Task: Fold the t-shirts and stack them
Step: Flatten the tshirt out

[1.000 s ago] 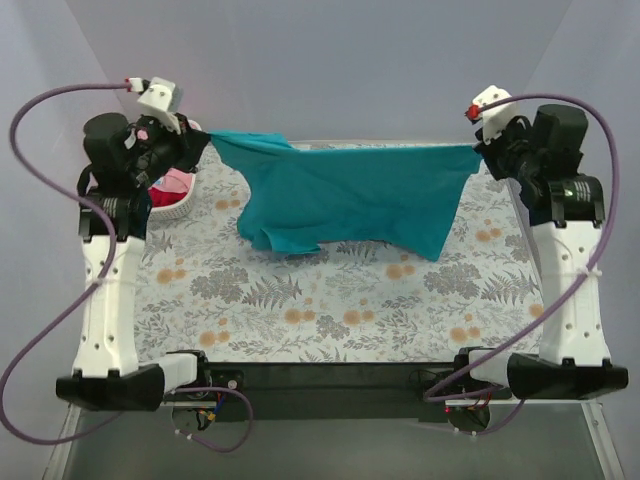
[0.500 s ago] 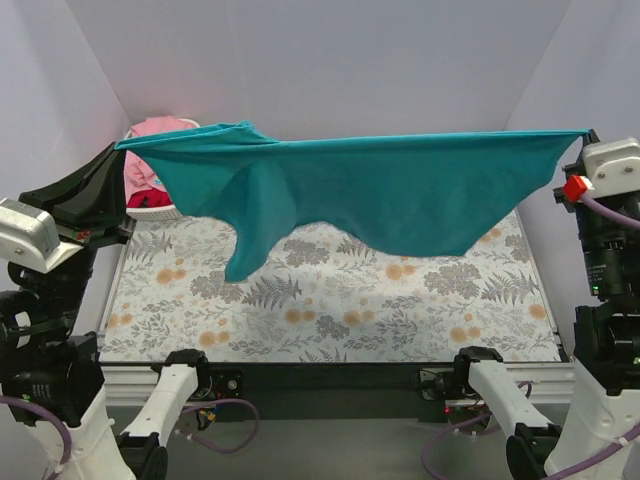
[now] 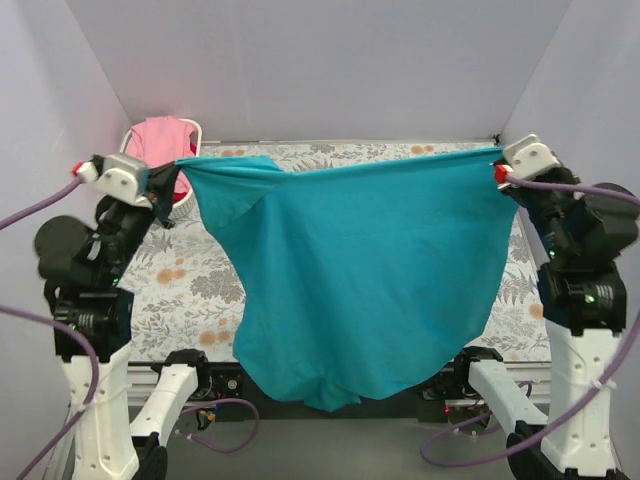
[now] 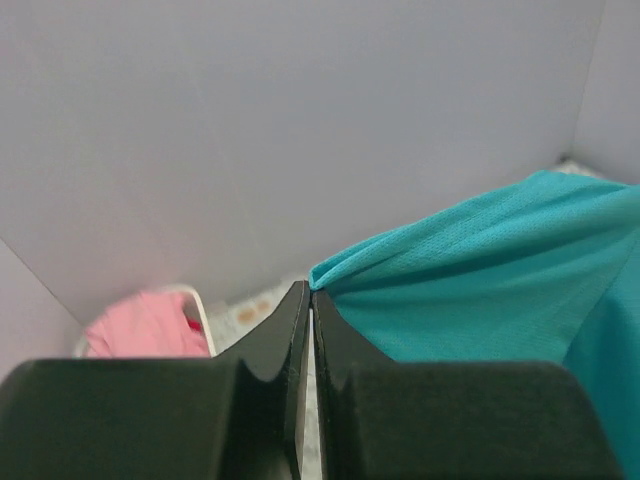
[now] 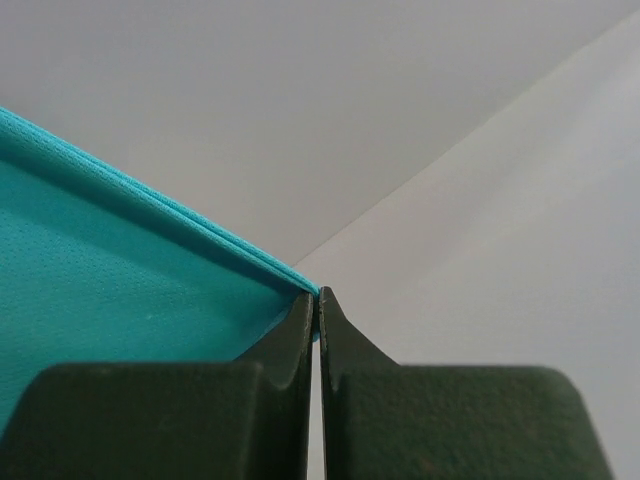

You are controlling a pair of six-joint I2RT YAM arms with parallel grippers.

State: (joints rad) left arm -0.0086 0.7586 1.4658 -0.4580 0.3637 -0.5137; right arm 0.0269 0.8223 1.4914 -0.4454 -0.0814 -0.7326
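Observation:
The teal t-shirt [image 3: 370,270] hangs spread in the air between both arms, its lower part reaching down over the table's near edge. My left gripper [image 3: 182,165] is shut on its left top corner [image 4: 330,272]. My right gripper [image 3: 497,157] is shut on its right top corner [image 5: 290,275]. The pink t-shirt [image 3: 160,140] lies in the white basket [image 3: 193,130] at the back left; it also shows in the left wrist view [image 4: 145,325]. A bit of red cloth [image 4: 193,324] peeks out beside the pink one.
The floral-patterned table [image 3: 190,290] lies under the hanging shirt. Grey walls [image 3: 320,70] close in the back and both sides. The basket stands in the back left corner next to my left arm.
Both arms have swung down and inward from the high wide hold. The teal t-shirt has fallen open into a broad hanging sheet that now covers most of the table's middle.

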